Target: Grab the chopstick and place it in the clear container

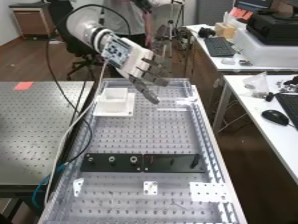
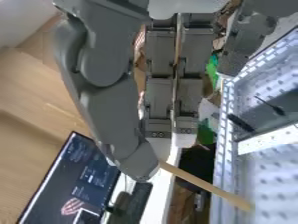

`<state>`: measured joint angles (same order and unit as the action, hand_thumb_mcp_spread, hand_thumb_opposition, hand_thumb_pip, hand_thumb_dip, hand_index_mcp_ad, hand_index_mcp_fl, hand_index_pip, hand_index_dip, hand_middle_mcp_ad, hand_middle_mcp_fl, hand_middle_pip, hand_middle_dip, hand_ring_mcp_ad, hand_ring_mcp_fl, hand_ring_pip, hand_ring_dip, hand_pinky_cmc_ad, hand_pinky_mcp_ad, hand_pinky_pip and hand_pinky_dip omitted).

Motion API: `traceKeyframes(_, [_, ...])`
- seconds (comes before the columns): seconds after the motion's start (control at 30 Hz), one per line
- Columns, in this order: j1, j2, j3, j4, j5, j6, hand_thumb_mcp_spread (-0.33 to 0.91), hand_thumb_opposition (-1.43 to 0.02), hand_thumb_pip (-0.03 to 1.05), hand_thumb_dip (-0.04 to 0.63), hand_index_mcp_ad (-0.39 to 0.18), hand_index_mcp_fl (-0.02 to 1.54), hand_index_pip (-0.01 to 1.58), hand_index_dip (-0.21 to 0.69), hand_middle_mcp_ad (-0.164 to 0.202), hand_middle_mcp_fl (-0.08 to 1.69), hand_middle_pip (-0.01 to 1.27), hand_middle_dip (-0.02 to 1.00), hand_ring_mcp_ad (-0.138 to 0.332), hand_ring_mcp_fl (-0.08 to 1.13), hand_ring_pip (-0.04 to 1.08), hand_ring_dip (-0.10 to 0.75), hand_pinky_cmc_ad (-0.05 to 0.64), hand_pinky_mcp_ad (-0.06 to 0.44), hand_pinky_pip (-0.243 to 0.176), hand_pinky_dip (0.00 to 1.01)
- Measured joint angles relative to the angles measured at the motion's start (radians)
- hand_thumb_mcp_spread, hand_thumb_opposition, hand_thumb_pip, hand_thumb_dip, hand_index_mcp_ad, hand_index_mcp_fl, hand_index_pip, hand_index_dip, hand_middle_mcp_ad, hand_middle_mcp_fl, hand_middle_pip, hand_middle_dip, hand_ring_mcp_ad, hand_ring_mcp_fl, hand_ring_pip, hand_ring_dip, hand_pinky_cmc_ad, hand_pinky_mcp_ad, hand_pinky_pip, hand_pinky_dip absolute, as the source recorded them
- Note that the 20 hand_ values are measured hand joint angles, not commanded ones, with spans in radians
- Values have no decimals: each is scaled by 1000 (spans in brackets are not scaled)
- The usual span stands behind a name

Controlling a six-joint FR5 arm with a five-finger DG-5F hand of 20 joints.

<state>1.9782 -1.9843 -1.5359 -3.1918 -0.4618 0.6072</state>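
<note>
In the high view the hand (image 1: 148, 75) is above the far end of the bench, just right of and higher than a pale, box-like container (image 1: 115, 101) on a white square plate. Seen in the wrist view, the hand (image 2: 113, 110) has its thumb bent, with the thumb's tip over one end of the wooden chopstick (image 2: 206, 186). The chopstick slants out from this pinch with its other end free in the air. The spot where thumb and fingers meet on it is hidden behind the thumb's tip.
A dark bar (image 1: 143, 163) with fittings crosses the perforated bench, with white plates (image 1: 208, 192) nearer. A thin pale strip (image 1: 171, 109) lies at the far end. Desks with a keyboard (image 1: 219, 47) and mouse (image 1: 275, 117) stand to the right; a cable hangs left of the container.
</note>
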Motion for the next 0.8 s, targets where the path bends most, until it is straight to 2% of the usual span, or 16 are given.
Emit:
traceKeyframes(0.07, [27,-22,27,-55,17,35,747,-1080,504,281,-175,1054,763,134,26,1126,473,670,5,962,94,494,316,265,31,180])
traceKeyframes(0.27, [60,-65,82,-160,21,87,747,-1080,504,281,-171,1054,763,140,26,1126,473,668,5,962,94,494,318,265,33,180])
traceKeyframes(0.8, [76,-172,242,-334,-93,137,719,-1114,517,284,-175,1065,763,140,26,1152,468,654,5,960,89,494,316,278,37,180])
